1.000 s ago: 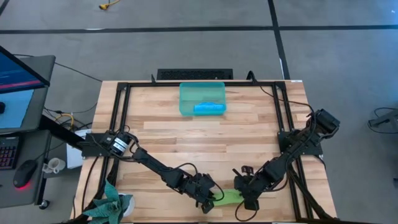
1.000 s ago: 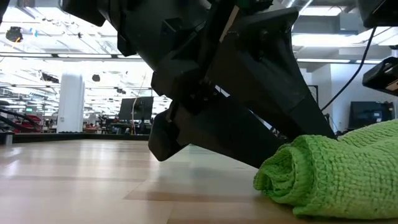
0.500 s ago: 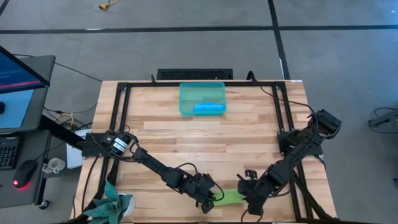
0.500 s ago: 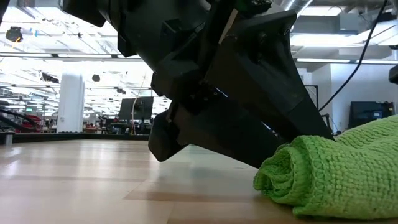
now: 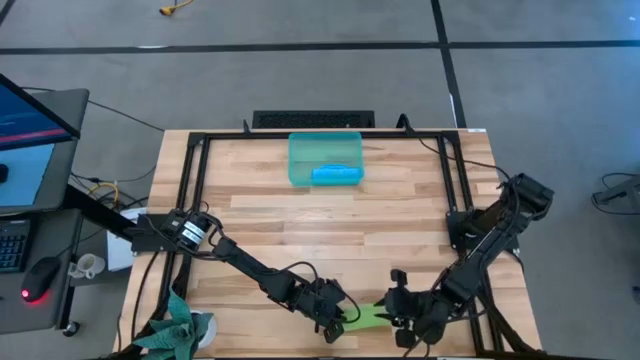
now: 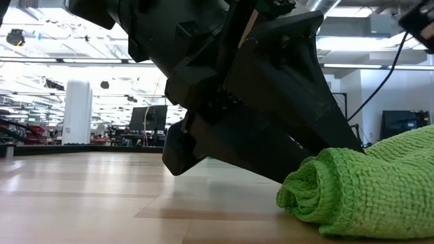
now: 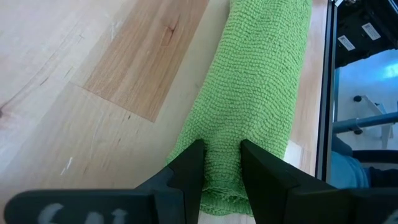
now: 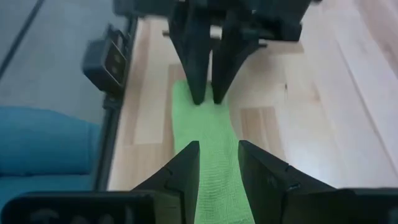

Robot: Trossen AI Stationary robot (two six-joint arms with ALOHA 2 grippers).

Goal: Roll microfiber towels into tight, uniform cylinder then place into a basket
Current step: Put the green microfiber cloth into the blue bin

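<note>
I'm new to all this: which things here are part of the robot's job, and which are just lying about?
Part of the job:
- green towel, pinched by left claw
- blue towel
- basket

Lying about:
- teal potted plant
- computer mouse

R gripper [image 5: 404,322] rose higher above green towel [image 5: 370,317].
</note>
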